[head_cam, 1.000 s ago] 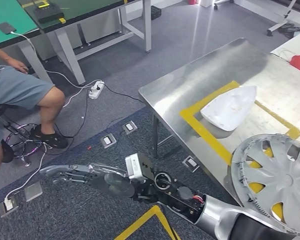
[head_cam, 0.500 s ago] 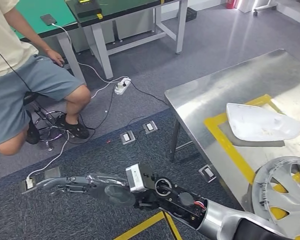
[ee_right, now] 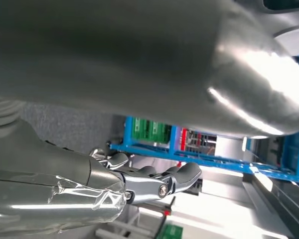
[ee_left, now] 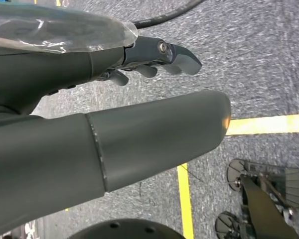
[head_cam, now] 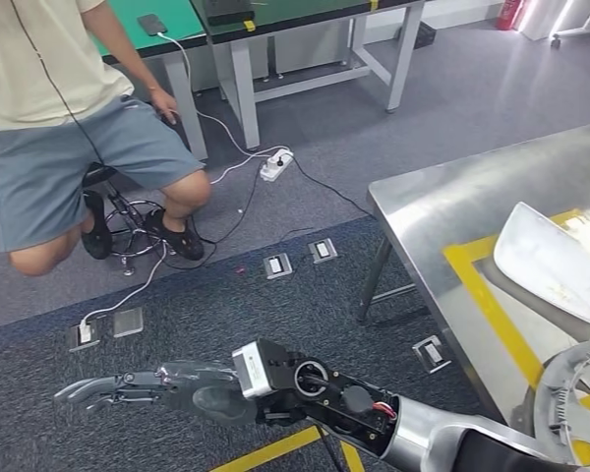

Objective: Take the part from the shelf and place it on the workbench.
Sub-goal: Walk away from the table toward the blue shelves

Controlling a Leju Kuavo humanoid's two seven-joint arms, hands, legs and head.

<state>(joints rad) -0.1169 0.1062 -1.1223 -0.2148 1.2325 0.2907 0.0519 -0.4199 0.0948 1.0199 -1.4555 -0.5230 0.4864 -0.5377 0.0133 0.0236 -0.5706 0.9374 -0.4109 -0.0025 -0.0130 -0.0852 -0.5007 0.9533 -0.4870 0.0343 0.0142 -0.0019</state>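
Two parts in the head view.
- One silver-grey wheel cover (head_cam: 568, 391): spoked, toothed rim, yellow showing through its openings. Sits at the near edge of the steel surface (head_cam: 441, 206), cut off by the frame. It rests there.
- One white curved cover (head_cam: 560, 265): smooth and glossy, lying on the surface inside one yellow tape frame (head_cam: 493, 307).

Left hand (head_cam: 121, 386) (ee_left: 102, 64) is out over grey carpet, fingers (ee_left: 178, 55) straight and apart, holding nothing.

Right hand (ee_right: 114, 184) has fingers stretched forward. It grips nothing.

Also one seated person (head_cam: 54, 98), one power strip (head_cam: 275, 164) and five floor socket plates (head_cam: 276, 265).
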